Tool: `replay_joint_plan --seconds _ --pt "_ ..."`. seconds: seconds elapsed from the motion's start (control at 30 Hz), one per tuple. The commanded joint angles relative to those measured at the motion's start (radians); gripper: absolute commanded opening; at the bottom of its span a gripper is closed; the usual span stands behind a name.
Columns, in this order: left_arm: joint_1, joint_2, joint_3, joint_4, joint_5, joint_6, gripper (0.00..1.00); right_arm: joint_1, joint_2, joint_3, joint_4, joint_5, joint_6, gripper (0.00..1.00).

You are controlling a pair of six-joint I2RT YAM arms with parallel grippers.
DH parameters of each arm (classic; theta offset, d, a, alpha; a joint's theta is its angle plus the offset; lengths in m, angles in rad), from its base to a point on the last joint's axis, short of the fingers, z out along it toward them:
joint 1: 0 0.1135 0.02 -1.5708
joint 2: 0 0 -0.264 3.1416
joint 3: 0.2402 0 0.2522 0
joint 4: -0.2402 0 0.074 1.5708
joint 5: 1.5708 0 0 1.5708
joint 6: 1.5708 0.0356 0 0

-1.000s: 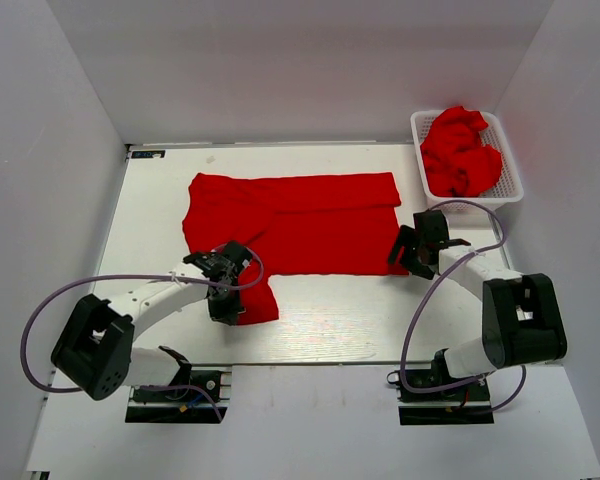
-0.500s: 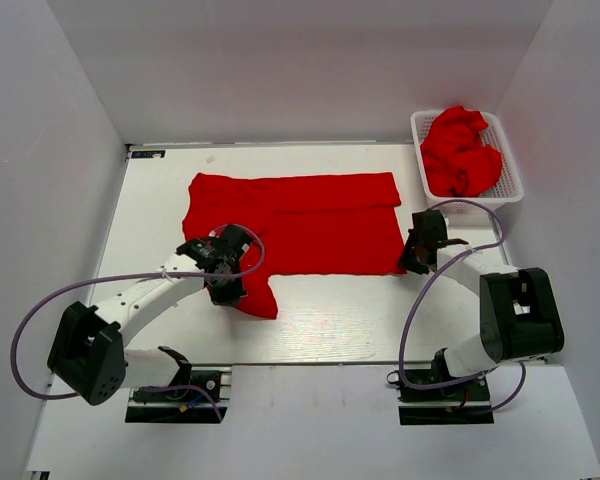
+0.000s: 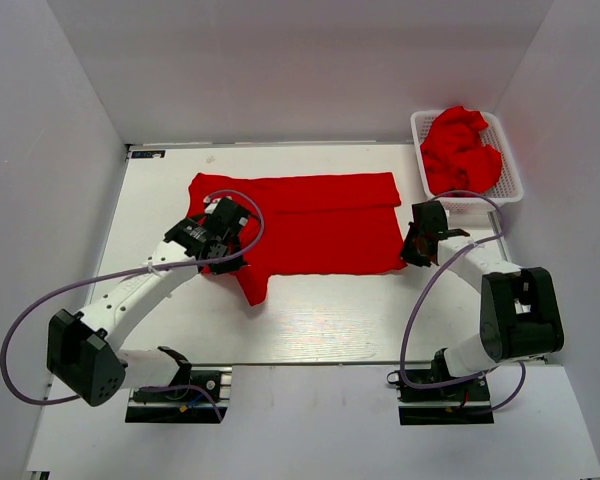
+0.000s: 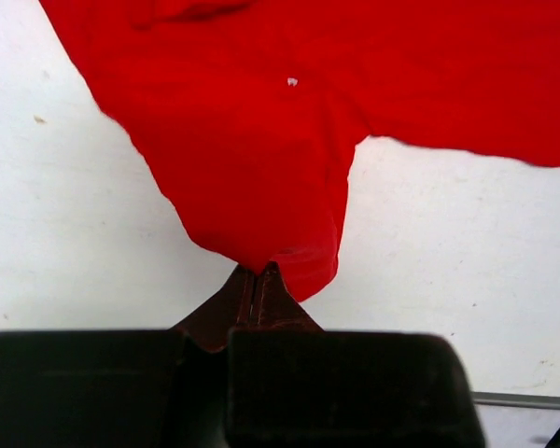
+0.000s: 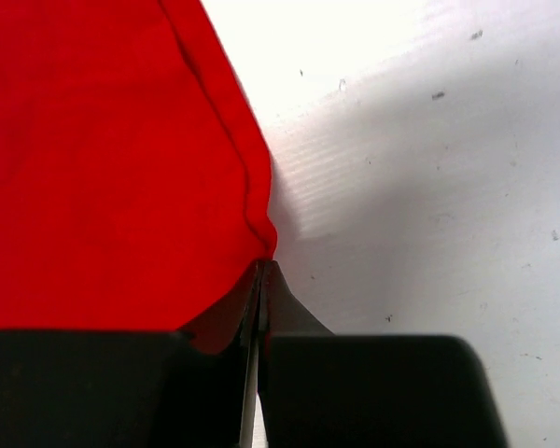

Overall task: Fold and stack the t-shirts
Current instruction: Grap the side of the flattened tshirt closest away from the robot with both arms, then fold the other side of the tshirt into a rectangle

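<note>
One red t-shirt (image 3: 320, 222) lies spread across the middle of the white table (image 3: 330, 320). My left gripper (image 3: 228, 258) is shut on its near-left flap, which hangs from the fingers down to the table. In the left wrist view the shut gripper (image 4: 259, 272) pinches a pointed fold of this t-shirt (image 4: 261, 149). At the shirt's near right corner my right gripper (image 3: 410, 256) is shut on the cloth. The right wrist view shows that gripper (image 5: 264, 265) closed on the corner of the t-shirt (image 5: 112, 168). More red t-shirts (image 3: 460, 152) lie crumpled in the basket.
The white lattice basket (image 3: 475, 203) stands at the far right of the table, close behind my right arm. White walls enclose the table on the left, back and right. Bare table surface (image 5: 429, 168) lies to the right of the shirt's corner.
My left gripper has carried the shirt's near-left flap away from the arm bases, toward the shirt's body. The right gripper has closed on the near right corner.
</note>
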Motion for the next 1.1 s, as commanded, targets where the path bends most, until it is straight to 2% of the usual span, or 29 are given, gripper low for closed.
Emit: replay_joint_plan --seconds 0.0,0.3,0.63,1.07 --pt "0.004 -0.017 0.071 -0.003 -0.072 0.035 0.0 0.002 -0.012 0.062 -0.045 0.014 -0.02 0.0" --pt "0.023 0.038 0.176 0.007 -0.181 0.035 0.0 0.002 -0.017 0.151 -0.067 0.017 -0.035 0.0" --pt "0.093 0.164 0.278 0.045 -0.182 0.069 0.0 0.0 0.031 0.263 -0.093 0.046 -0.052 0.0" --pt "0.221 0.287 0.403 0.141 -0.085 0.165 0.0 -0.002 0.136 0.416 -0.119 0.077 -0.074 0.0"
